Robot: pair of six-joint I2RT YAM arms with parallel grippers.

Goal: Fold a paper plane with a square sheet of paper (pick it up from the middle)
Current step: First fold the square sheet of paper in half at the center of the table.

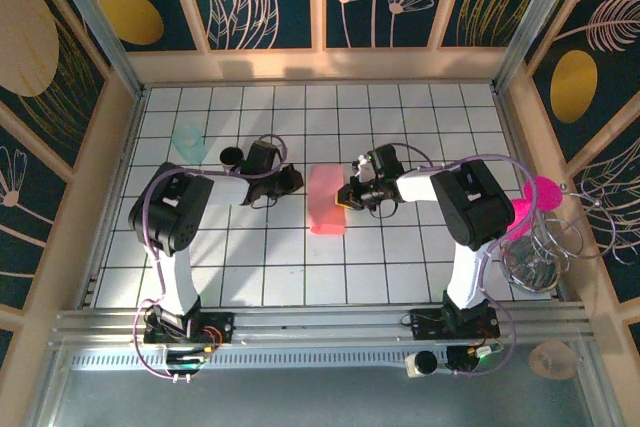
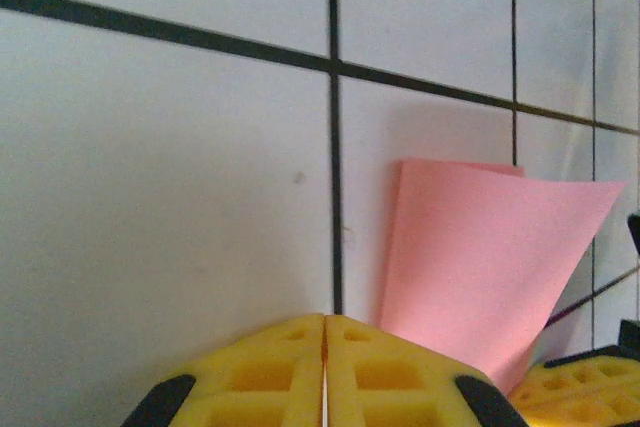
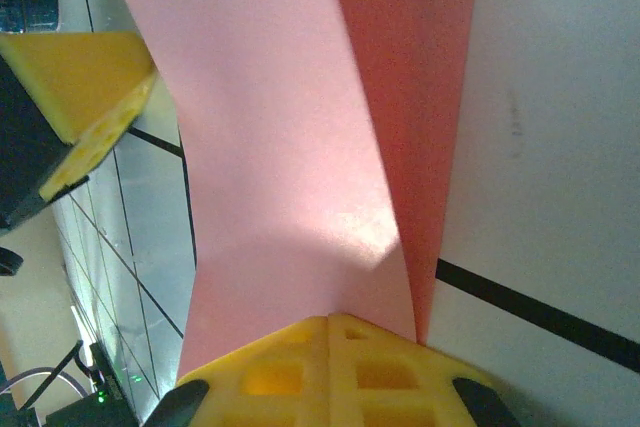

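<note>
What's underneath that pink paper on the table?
The pink paper is folded over itself, so its lower layer lies beneath, then the white tiled table. The tiles right under it are covered.

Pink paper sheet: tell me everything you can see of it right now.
The square sheet of paper is thin, plain salmon-pink, and doubled over into a tall rectangle. Two layers show, the under one darker in shade. It sits mid-way across the white tiled table, with its right edge pinched in the shut right gripper. The left gripper, shut, sits just off its left side. Contact there can't be told.
</note>
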